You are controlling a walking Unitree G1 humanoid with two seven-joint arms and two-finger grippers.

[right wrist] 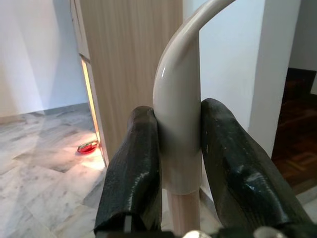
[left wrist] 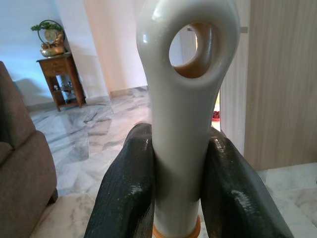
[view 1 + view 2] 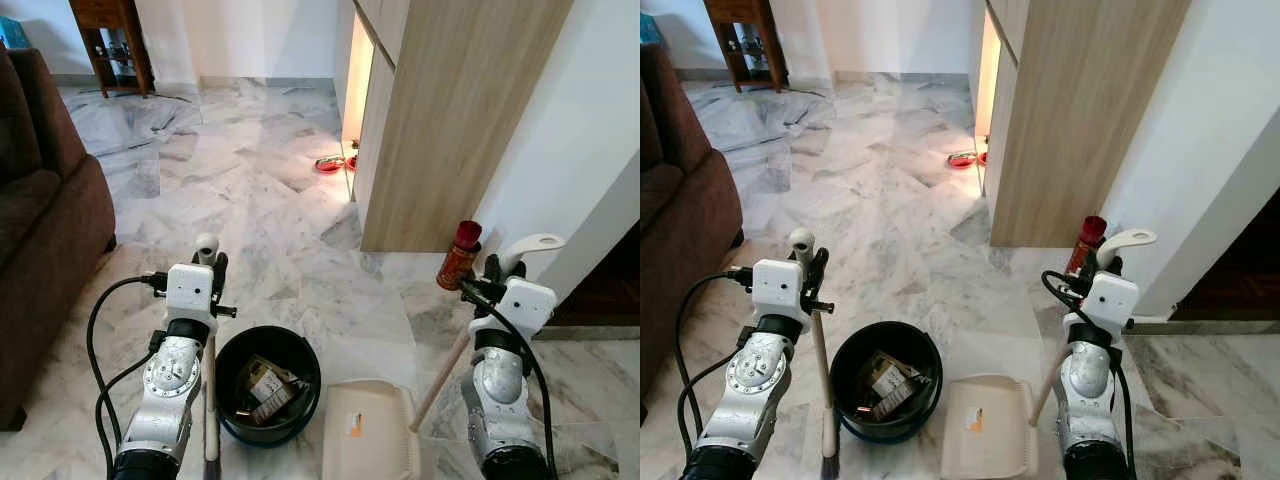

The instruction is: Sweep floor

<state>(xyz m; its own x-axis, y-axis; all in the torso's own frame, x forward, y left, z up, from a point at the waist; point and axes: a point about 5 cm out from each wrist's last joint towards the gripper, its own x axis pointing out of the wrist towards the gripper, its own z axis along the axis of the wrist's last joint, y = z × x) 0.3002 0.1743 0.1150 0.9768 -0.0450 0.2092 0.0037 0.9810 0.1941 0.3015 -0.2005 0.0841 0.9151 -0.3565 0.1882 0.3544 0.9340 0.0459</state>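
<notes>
My left gripper is shut on the white top of a broom handle, which has a hanging hole at its end. The broom's stick runs down to the marble floor beside a black bin holding scraps of rubbish. My right gripper is shut on the curved cream grip of a long-handled dustpan. Its wooden stick slants down to the cream pan, which rests on the floor just right of the bin.
A brown sofa fills the left side. A wood-panelled cabinet and a white wall stand ahead on the right, with a red-capped bottle at their foot. A red bowl lies by the cabinet. Open marble floor stretches ahead to a wooden side table.
</notes>
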